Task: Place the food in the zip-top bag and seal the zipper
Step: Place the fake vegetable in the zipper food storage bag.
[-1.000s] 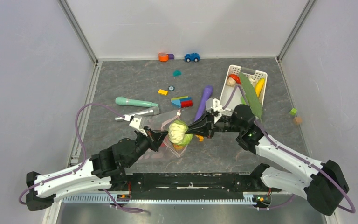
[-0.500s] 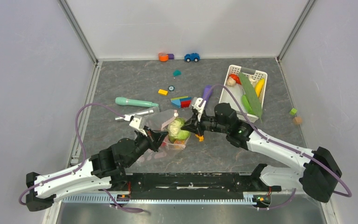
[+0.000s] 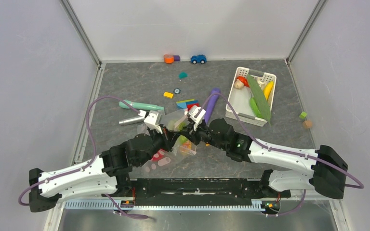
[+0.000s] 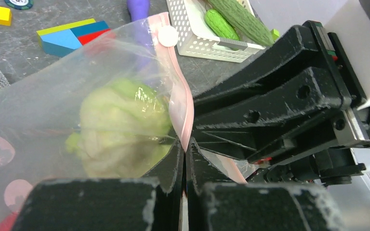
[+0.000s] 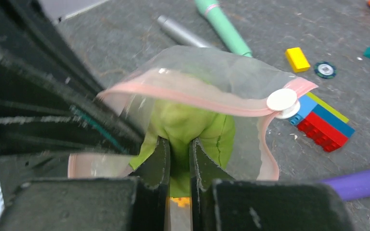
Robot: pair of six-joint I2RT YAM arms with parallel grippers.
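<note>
**Spotter:** How are your arms sitting?

**Operator:** I have both stretched low over the counter (image 3: 139, 82), coming in from opposite near corners. They meet tip to tip at the middle. The left arm (image 3: 84, 173) angles in from its side. The right arm (image 3: 274, 155) lies nearly flat and points back toward the left one.

**Spotter:** Left fingers?

**Operator:** My left fingers (image 4: 184, 144) are pressed together on the zipper (image 4: 180, 106), pinching the pink strip right at their tips. The zip-top bag (image 4: 38, 110) billows out ahead of them and to one side. The white slider (image 4: 167, 36) sits further along the strip, away from the tips.

**Spotter:** And the right?

**Operator:** On my right fingers (image 5: 179, 142) I see a thin gap. They poke into the bag's open mouth, under the pink strip. The cabbage (image 5: 192, 122) is directly ahead, at the tips. I cannot tell whether they are nipping it or only touching it.

**Spotter:** So the cabbage is in the bag?

**Operator:** Yes, behind the clear plastic, just past both sets of tips. A cucumber (image 3: 259, 98) lies in the white basket (image 3: 236, 103), well off behind my right wrist.
</note>
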